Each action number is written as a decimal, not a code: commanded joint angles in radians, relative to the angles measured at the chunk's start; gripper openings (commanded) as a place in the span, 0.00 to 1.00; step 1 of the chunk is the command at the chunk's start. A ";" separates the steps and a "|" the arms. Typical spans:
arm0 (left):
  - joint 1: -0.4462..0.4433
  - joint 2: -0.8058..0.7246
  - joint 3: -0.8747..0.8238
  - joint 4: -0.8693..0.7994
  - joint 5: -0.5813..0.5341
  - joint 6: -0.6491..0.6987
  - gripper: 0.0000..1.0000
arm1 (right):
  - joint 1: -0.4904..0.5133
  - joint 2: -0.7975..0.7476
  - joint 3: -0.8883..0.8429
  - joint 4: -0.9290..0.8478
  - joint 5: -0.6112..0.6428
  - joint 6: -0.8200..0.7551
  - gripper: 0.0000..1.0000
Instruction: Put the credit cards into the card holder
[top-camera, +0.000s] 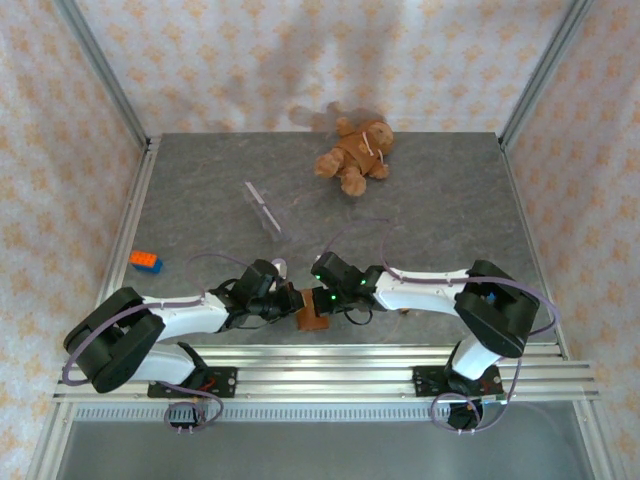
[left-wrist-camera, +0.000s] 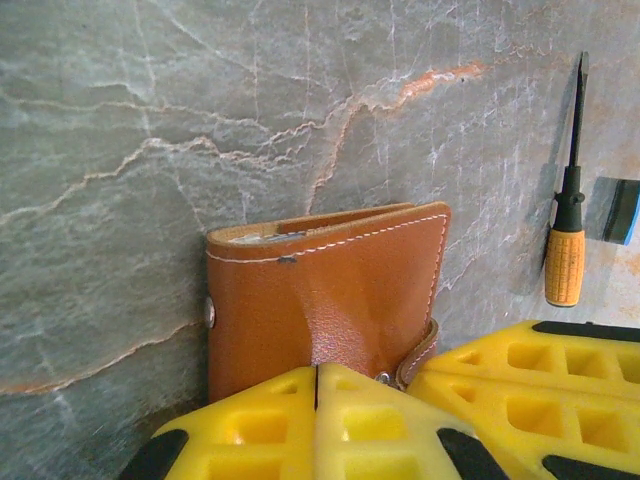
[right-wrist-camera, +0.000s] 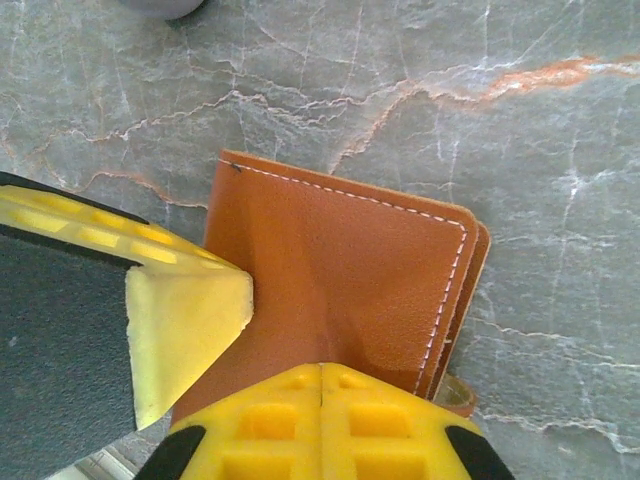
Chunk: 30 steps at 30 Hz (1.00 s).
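The card holder (top-camera: 312, 314) is a brown leather wallet lying folded shut on the grey table between both arms. In the left wrist view the card holder (left-wrist-camera: 320, 285) shows its stitched cover and snap tab, and a ridge of leather runs up from my left gripper (left-wrist-camera: 318, 372), which is shut and pinching the cover. My right gripper (right-wrist-camera: 321, 368) is shut too, its tips pressing a dent into the card holder (right-wrist-camera: 340, 260). From above, the left gripper (top-camera: 290, 301) and right gripper (top-camera: 326, 298) meet over it. The credit cards are out of view.
A teddy bear (top-camera: 355, 155) lies at the back. A clear plastic strip (top-camera: 265, 207) sits mid-table and an orange and blue block (top-camera: 146, 262) at the left. A screwdriver (left-wrist-camera: 567, 250) with an orange handle and a flat grey-blue piece (left-wrist-camera: 615, 210) lie beside the wallet.
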<state>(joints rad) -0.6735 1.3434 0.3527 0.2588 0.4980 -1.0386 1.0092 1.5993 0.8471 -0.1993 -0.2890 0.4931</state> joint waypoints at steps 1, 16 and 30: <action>0.004 0.019 -0.014 -0.142 -0.033 0.031 0.07 | 0.006 -0.006 0.015 -0.003 0.037 -0.021 0.00; 0.003 0.034 -0.007 -0.125 -0.026 0.028 0.07 | 0.006 0.020 0.050 0.020 0.018 -0.039 0.00; 0.004 0.037 -0.021 -0.109 -0.027 0.020 0.07 | 0.005 0.079 0.020 0.031 0.008 -0.043 0.00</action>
<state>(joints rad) -0.6731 1.3487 0.3584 0.2520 0.4980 -1.0386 1.0092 1.6485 0.8719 -0.1627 -0.2924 0.4667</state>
